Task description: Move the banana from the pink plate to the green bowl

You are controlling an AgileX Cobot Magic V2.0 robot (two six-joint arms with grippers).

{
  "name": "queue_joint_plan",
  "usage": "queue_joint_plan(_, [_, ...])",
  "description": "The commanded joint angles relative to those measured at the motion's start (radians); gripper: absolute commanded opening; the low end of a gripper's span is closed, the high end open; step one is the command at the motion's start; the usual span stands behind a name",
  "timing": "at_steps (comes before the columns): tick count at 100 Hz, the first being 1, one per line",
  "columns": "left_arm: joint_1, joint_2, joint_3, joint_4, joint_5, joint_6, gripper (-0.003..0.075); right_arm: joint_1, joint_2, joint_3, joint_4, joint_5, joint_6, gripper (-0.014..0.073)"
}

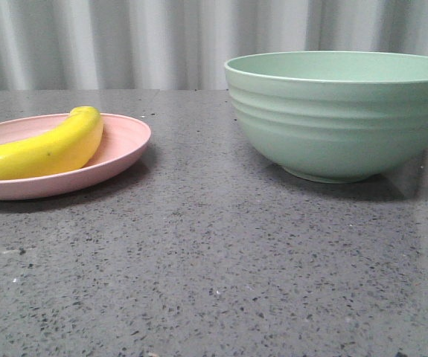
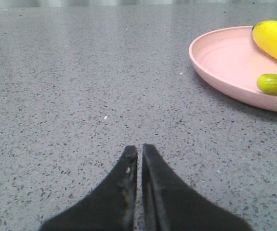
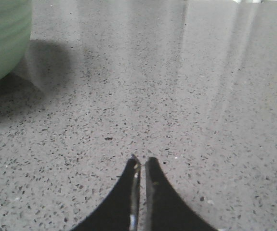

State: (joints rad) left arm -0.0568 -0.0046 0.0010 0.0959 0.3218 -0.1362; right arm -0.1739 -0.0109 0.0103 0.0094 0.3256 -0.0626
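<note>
We find the banana lying on the pink plate, its length running across the dish, with one end up by the rim on the side facing the green bowl. Taking the green bowl as our reference: the pink plate stands well apart from it, to its left in the front view, with bare grey speckled desk between the two. The bowl stands upright on its small foot; the front view does not show its inside floor. A pale pleated curtain hangs behind the bowl and the plate.

The left hand has its two dark fingers drawn together, only a thin slit between the tips, and nothing held. It sits low over the desk, apart from the pink plate; the left wrist view shows the yellow body of the banana and its greenish end on that plate.

The right hand likewise has its fingers together and holds nothing. It is low over bare desk, with the green bowl near it but not touching, the bowl's shadow lying on the desk beside it.
</note>
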Motion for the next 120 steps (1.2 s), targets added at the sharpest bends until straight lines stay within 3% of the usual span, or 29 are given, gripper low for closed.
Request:
queue_joint_plan(1, [0.002, -0.028, 0.009, 0.001, -0.070, -0.010, -0.0020, -0.003, -0.023, 0.021, -0.002, -0.027, -0.010, -0.0065])
queue_joint_plan(50, [0.002, -0.028, 0.009, 0.001, -0.070, -0.010, -0.0020, -0.003, -0.023, 0.021, -0.002, -0.027, -0.010, -0.0065])
queue_joint_plan(66, [0.002, -0.028, 0.009, 0.121, -0.070, 0.011, -0.0020, -0.003, -0.023, 0.021, -0.002, -0.027, -0.010, -0.0065])
queue_joint_plan(120, [0.002, -0.028, 0.009, 0.228, -0.074, 0.011, -0.0020, -0.003, -0.023, 0.021, -0.002, -0.087, -0.009, -0.0065])
